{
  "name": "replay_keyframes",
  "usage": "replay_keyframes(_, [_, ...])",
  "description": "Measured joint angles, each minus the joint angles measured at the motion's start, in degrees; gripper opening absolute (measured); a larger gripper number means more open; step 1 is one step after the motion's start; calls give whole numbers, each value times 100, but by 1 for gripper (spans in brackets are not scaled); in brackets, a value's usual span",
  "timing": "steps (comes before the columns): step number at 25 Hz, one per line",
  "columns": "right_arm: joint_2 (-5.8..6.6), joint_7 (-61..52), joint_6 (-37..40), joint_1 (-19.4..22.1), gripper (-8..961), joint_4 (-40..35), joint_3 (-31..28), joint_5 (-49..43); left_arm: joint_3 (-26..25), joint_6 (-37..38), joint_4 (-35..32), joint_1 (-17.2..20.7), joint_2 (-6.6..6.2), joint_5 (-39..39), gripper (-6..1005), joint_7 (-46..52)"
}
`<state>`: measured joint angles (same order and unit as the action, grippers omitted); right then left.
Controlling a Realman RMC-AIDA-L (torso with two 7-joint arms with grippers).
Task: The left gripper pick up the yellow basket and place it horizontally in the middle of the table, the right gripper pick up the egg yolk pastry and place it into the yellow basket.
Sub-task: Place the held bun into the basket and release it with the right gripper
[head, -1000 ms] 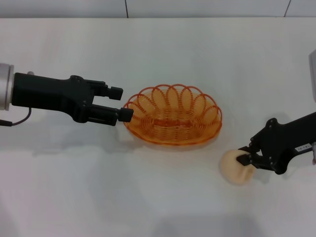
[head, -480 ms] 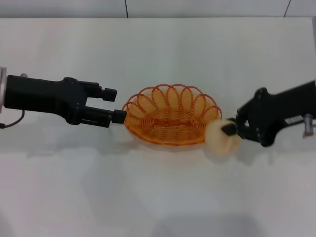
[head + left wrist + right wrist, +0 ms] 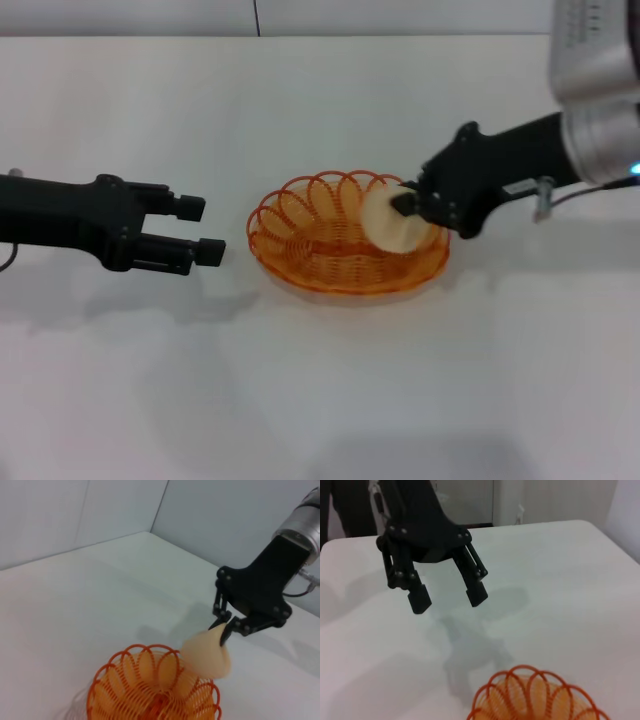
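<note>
The yellow basket (image 3: 345,235) lies lengthwise across the middle of the white table (image 3: 320,400); it also shows in the left wrist view (image 3: 150,687) and the right wrist view (image 3: 537,695). My right gripper (image 3: 405,205) is shut on the egg yolk pastry (image 3: 390,220) and holds it over the basket's right part, above the rim. In the left wrist view the pastry (image 3: 207,655) hangs from the right gripper (image 3: 224,630) above the basket. My left gripper (image 3: 200,230) is open and empty, a short way left of the basket; it also shows in the right wrist view (image 3: 447,597).
The table's far edge meets a grey wall (image 3: 300,15). The right arm's silver segment (image 3: 595,70) reaches in from the upper right.
My right gripper has lifted the pastry from the table at the lower right and carried it left and up over the basket. My left gripper has drawn back leftward from the basket's rim.
</note>
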<state>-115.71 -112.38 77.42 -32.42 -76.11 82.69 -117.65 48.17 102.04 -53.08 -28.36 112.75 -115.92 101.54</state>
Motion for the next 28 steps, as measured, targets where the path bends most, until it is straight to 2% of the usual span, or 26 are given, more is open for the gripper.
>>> replay_keyframes(7, [-14, -5, -787, -284, 37, 310, 752, -1, -1, 0, 0, 35, -7, 8, 773, -60])
replay_keyframes(16, [-13, -11, -895, -272, 36, 428, 912, 5, -2, 0, 0, 50, 4, 8, 773, -72])
replay_keyframes(22, [-13, -13, -931, -146, 189, 320, 878, 71, -51, -2, 0, 51, 30, 8, 773, -136])
replay_keyframes(24, [-13, -12, -915, -132, 407, 313, 866, 98, -86, -1, 0, 54, 35, 8, 773, -144])
replay_keyframes(28, [4, -12, -901, -4, 547, 220, 837, 104, -141, 1, 2, 66, 41, 9, 773, -152])
